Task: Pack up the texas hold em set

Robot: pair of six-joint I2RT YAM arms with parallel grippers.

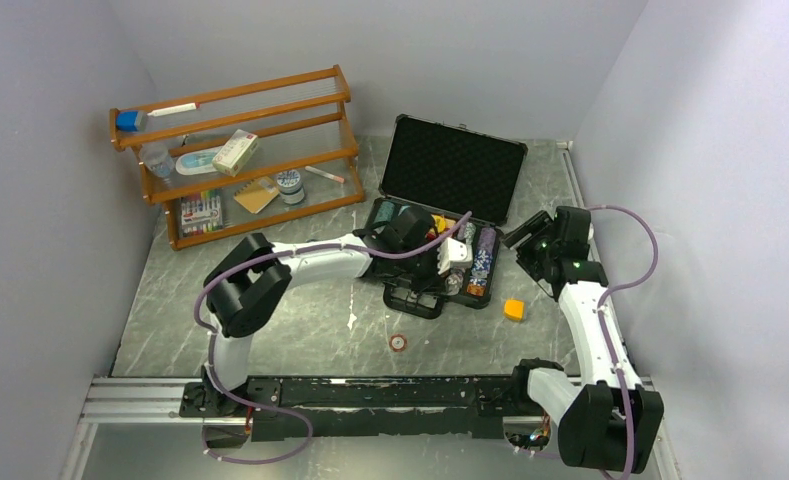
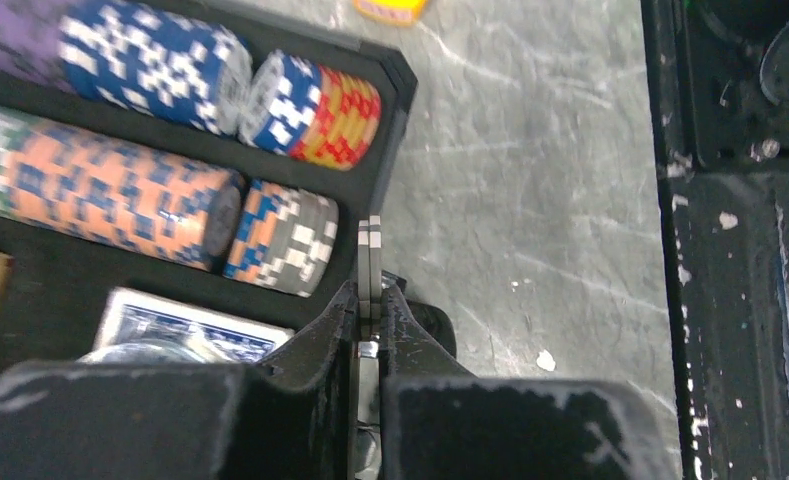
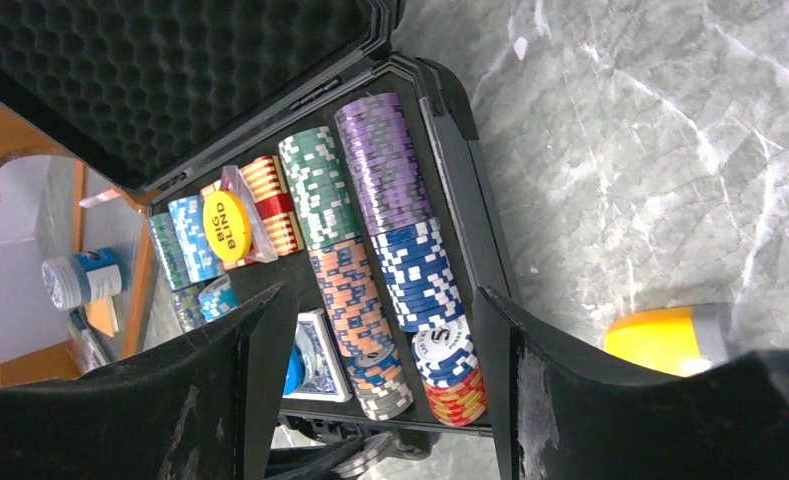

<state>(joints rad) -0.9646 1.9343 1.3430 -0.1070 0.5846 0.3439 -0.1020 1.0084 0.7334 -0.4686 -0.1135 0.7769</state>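
Observation:
The black case [image 1: 400, 297] lies open mid-table, its foam lid [image 1: 454, 167] standing up. Rows of striped poker chips [image 3: 385, 165] fill its slots, beside a blue card deck [image 2: 195, 322] and a yellow "BIG BLIND" button [image 3: 225, 227]. My left gripper [image 2: 371, 300] hangs over the case's near edge, shut on a pair of grey chips [image 2: 370, 255] held edge-on; from above the left gripper [image 1: 432, 285] is over the case's front. My right gripper [image 3: 385, 295] hovers open at the case's right end, nothing between its fingers [image 3: 510, 380]; from above the right gripper [image 1: 518, 238] is just right of the case.
A small orange cube [image 1: 513, 309] sits on the table right of the case, close under my right arm. One loose round chip [image 1: 398, 342] lies in front of the case. The orange wooden rack [image 1: 240, 150] with oddments stands at the back left.

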